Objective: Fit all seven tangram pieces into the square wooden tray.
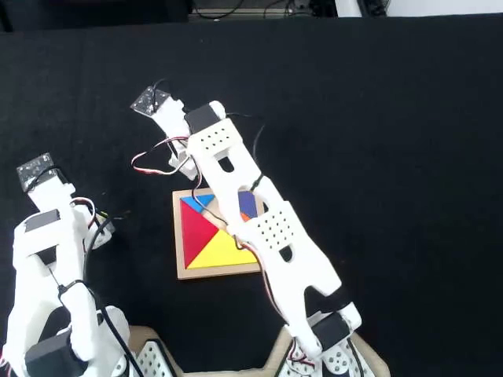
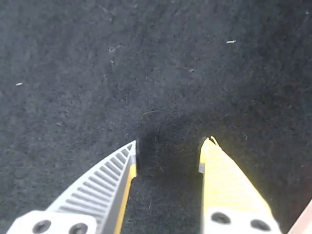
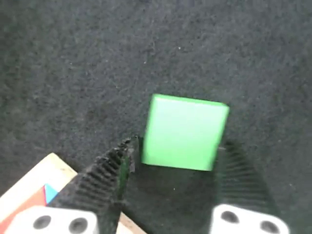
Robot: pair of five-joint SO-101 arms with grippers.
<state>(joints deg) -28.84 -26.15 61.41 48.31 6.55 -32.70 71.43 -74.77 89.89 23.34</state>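
A black cloth covers the table point(image 1: 393, 157) from edge to edge, flecked with bits of lint. Along the far side runs a narrow strip of the room, with dark cables point(image 1: 236, 9) and something pale point(image 1: 440, 6) beside them.

The left end effector point(image 2: 168, 146) hangs over bare cloth, its grey and yellow fingers spread with nothing between them. The right end effector point(image 3: 178, 145) is low over the cloth and also spread. One dark finger stands at either side of the near end of a green square piece point(image 3: 185, 131), which lies flat and reaches on past the fingertips. Whether the fingers touch it I cannot tell.

The wooden tray point(image 1: 179, 236) lies just behind the right end effector, towards the arms' bases, and off to the right of the left one. In it sit a red triangle point(image 1: 196, 232), a yellow triangle point(image 1: 220, 251), a blue piece point(image 1: 195, 206) and a purple piece point(image 1: 247, 204).

From above, the right arm point(image 1: 267, 228) lies across the tray and hides its right part, so the pieces there cannot be counted. A pale pinkish edge point(image 2: 304, 219) is cut off at the corner of the left wrist view, and I cannot say what it is.
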